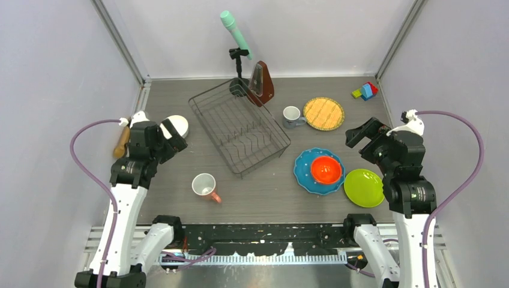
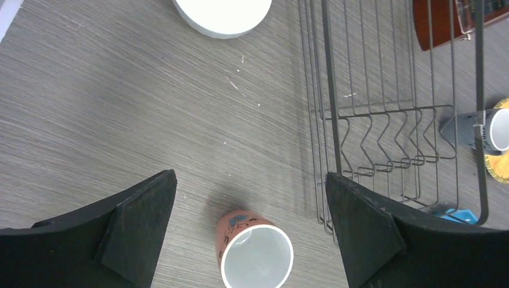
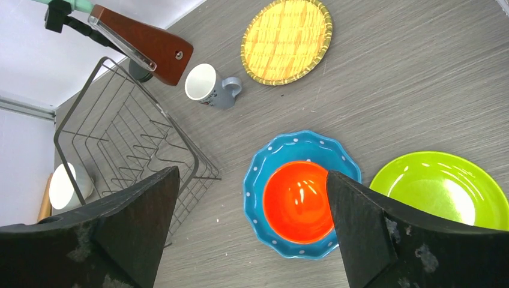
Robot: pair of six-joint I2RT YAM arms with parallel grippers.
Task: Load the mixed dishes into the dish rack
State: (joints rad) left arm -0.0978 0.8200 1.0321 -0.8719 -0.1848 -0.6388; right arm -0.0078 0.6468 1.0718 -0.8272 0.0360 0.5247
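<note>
Your dish rack [image 1: 282, 135] is unloaded, left gripper [image 2: 249, 177] and right gripper [image 3: 252, 174] gaping wide; next, descend onto the pink mug [image 2: 255, 255].

Bright even overhead light; soft shadows; glare on orange bowl [image 3: 298, 201], lime green plate [image 3: 438, 192]; focus sharp.

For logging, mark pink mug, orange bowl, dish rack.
pink mug [image 1: 203, 184]: top external view, white inside.
orange bowl [image 1: 326, 169]: top external view, inner bottom.
dish rack [image 1: 240, 127]: top external view, bare wire floor.
</note>
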